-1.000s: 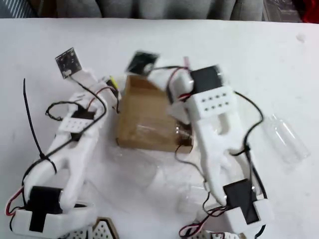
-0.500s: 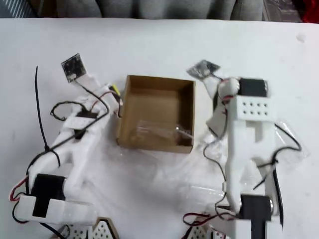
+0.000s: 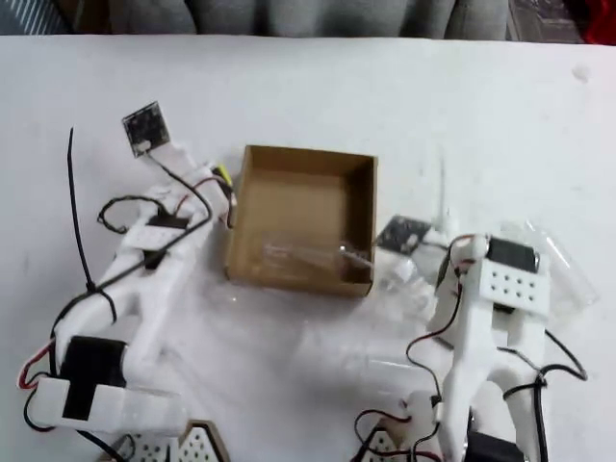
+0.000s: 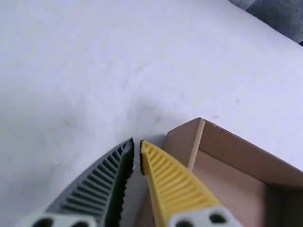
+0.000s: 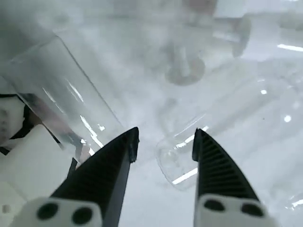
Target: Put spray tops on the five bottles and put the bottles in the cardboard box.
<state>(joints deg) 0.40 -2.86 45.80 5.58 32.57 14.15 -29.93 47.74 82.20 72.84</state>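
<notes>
1. Bottles [image 3: 568, 269], clear plastic: loose stock lies on its side on the white table [image 3: 385, 87] around the right arm. The number cannot be told.
2. Boxed bottle [image 3: 308, 255]: lies flat inside the cardboard box [image 3: 308, 152], along the wall nearest the arms. Whether it carries a spray top cannot be told.
3. Uncapped bottle [image 5: 227, 118]: lies on the table with its closed base just below the tips of the right gripper [image 5: 165, 138].
4. Right gripper: jaws moderately apart, empty, low over the table.
5. Left gripper [image 4: 137, 147]: jaws closed together on nothing, sitting just outside a corner of the box.
6. Step in hand (judged): taking up the next bottle for capping. At most one bottle is packed, so the task looks early.
7. Next move (judged): lower and close across the base end. The body is round and slick and may roll away. A spray top must then be found. A pale, blurred shape beyond the bottle may be one.
</notes>
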